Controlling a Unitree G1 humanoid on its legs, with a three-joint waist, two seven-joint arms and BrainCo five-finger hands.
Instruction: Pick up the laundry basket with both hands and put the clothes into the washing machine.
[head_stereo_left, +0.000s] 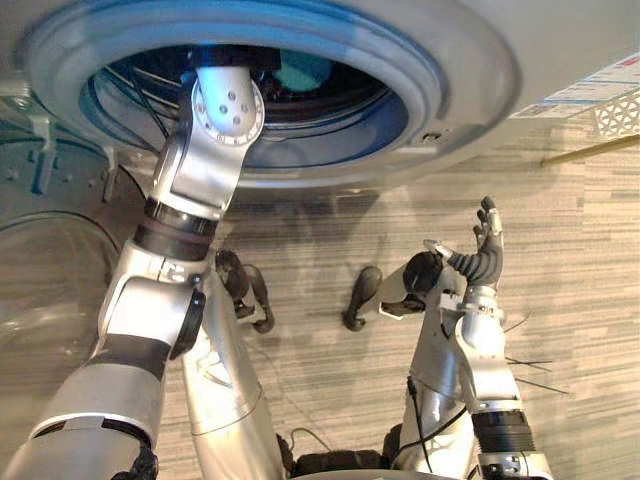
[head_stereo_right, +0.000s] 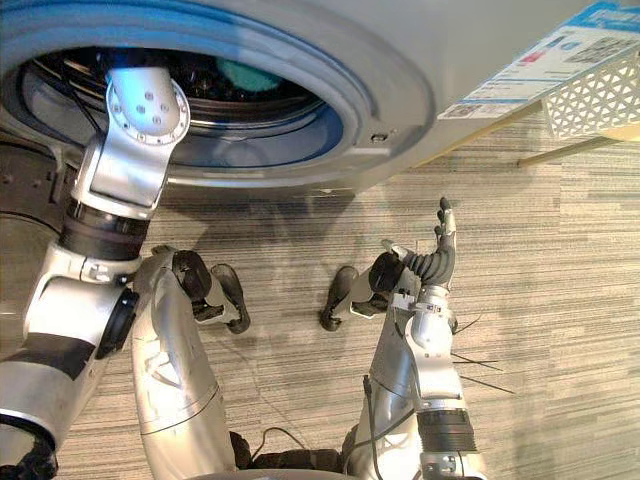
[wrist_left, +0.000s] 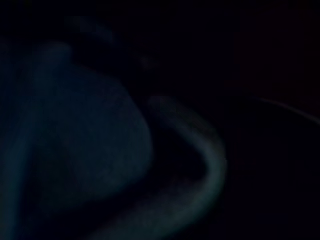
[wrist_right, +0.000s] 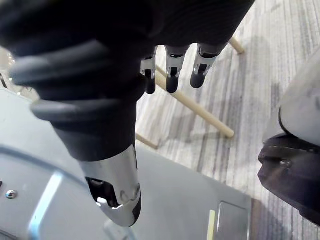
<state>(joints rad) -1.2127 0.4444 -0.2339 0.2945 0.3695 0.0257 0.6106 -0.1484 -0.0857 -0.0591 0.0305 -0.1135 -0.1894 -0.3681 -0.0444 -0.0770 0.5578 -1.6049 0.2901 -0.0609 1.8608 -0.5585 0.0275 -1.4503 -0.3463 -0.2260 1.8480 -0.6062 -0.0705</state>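
**Entry: laundry load, state at this moment**

- **Washer** (head_stereo_left: 470, 60): front-loader. Its door (head_stereo_left: 45, 270) is swung open on my left and the drum mouth is wide open.
- **Clothes** (head_stereo_left: 300, 72): one teal piece lies inside the drum, deep in. The left wrist view shows a dim bluish rounded mass there, too dark to name.
- **Left arm** (head_stereo_left: 200, 170): reaches through the drum mouth. My left robot hand is inside the dark drum, and I cannot tell whether it is released or grasping cloth.
- **Right robot hand** (head_stereo_left: 487, 240): raised over the floor (head_stereo_left: 330, 230), well apart from the washer mouth. It is released, fingers (wrist_right: 172, 75) straight, holding nothing.
- **Basket** (head_stereo_right: 600, 95): white lattice, off to my right beside the washer, above pale wooden rods (wrist_right: 195, 107). Neither robot hand is on it. Its contents are hidden from here.

**Progress, as judged:** Fetching the basket looks done, since it is parked by the machine. Loading is under way, with at least the teal piece in. Any clothes left in the basket have yet to go into the drum, and I cannot tell how many there are.
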